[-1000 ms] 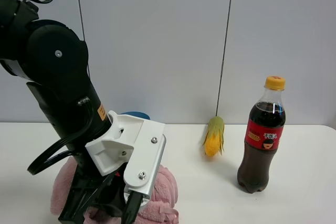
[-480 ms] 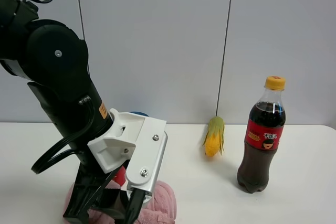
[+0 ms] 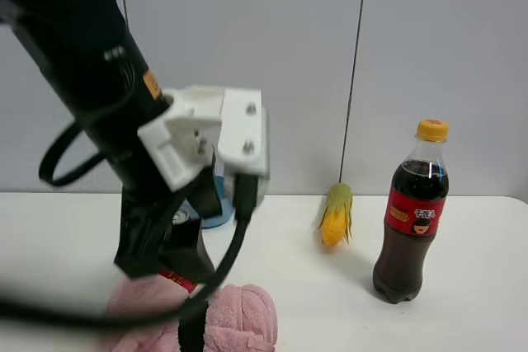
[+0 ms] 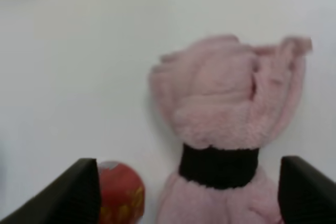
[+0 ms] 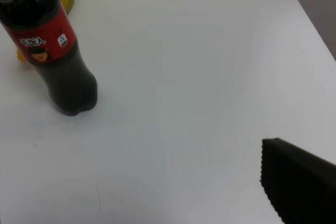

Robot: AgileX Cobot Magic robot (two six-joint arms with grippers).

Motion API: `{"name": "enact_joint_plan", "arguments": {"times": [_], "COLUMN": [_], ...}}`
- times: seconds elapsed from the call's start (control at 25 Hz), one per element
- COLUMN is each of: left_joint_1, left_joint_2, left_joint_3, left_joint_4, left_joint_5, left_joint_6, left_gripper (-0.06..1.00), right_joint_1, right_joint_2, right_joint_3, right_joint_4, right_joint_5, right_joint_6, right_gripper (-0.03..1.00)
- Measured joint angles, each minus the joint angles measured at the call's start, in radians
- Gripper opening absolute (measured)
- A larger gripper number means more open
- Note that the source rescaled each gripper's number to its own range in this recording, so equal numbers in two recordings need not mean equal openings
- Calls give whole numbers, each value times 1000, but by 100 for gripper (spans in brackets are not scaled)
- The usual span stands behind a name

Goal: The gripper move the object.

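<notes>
A pink fluffy towel (image 3: 239, 323) with a black band around it lies at the table's front left; it also shows in the left wrist view (image 4: 226, 103). A small red can (image 3: 176, 279) stands beside it and shows in the left wrist view (image 4: 119, 192). My left gripper (image 3: 173, 263) hangs above the towel, open and empty, and in the left wrist view (image 4: 197, 195) its jaws stand wide apart. In the right wrist view only one finger (image 5: 299, 187) of my right gripper shows, far to the side, with nothing in it.
A cola bottle (image 3: 410, 220) with a yellow cap stands at the right, also in the right wrist view (image 5: 52, 51). A corn cob (image 3: 337, 216) lies by the back wall. A blue object (image 3: 219, 204) sits behind the left arm. White table (image 3: 462, 319).
My left arm has risen from low over the pink towel to well above it. The towel stays on the table. The bottle and corn have not moved.
</notes>
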Motion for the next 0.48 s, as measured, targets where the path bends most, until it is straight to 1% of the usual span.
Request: {"name": "enact_joint_plan", "arguments": {"times": [0.08, 0.24, 0.28, 0.32, 0.4, 0.48], "left_joint_1": [17, 62, 75, 91, 123, 160], "left_joint_2": [-33, -72, -75, -77, -90, -120], "left_joint_3": [-89, -315, -375, -421, -506, -546], "left_joint_4": [56, 222, 261, 290, 338, 348], "left_joint_5": [90, 356, 429, 472, 496, 504], "left_joint_6": [-172, -521, -592, -671, -804, -868], "left_gripper": [49, 49, 49, 49, 49, 49], "right_joint_1": [0, 0, 0, 0, 0, 0], "right_joint_2": [0, 0, 0, 0, 0, 0], "right_joint_3": [0, 0, 0, 0, 0, 0], "right_joint_4": [0, 0, 0, 0, 0, 0], "right_joint_5": [0, 0, 0, 0, 0, 0], "right_joint_6": [0, 0, 0, 0, 0, 0], "right_gripper": [100, 100, 100, 100, 100, 100]}}
